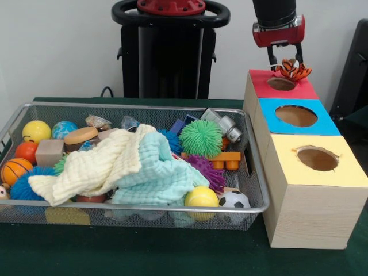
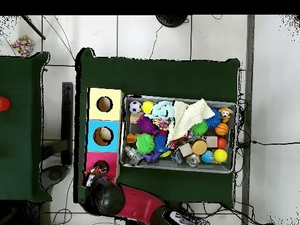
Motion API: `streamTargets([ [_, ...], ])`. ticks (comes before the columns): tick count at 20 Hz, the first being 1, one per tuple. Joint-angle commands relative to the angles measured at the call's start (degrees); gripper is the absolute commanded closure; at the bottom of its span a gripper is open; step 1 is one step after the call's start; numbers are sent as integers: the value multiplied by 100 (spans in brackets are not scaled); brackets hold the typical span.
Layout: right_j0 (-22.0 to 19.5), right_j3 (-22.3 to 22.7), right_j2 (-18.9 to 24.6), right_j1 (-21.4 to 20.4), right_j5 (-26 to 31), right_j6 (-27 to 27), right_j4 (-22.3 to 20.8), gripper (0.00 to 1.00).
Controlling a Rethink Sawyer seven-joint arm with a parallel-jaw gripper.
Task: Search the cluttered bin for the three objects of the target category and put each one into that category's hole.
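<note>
The gripper (image 1: pixel 286 62) hangs directly above the red-topped box (image 1: pixel 306 89), its black fingers clenched on a tiger-striped plush toy (image 1: pixel 293 71). The toy sits just over the far rim of that box's round hole (image 1: pixel 281 84); whether it touches the rim cannot be told. Next to the red-topped box stands the blue-topped box (image 1: pixel 325 122), and beyond that the yellow-topped box (image 1: pixel 351 169).

The wire-mesh bin (image 1: pixel 256 190) stands just beside these boxes on the green table (image 1: pixel 172 253). In it a cream and mint cloth (image 1: pixel 132 167) lies across the middle, with a green spiky ball (image 1: pixel 200 138) on the box side of the cloth. A second plush animal (image 2: pixel 225 113) lies in the bin corner farthest from the red-topped box.
</note>
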Motion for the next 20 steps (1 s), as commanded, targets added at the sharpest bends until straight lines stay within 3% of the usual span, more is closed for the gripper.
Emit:
streamTargets([
  [1, -19, -86, 161, 196, -126, 1439, -57, 0],
  [12, 266, -211, -314, -4, 176, 1189, 20, 0],
  [20, 875, -572, -1188, -277, 582, 829, 13, 0],
])
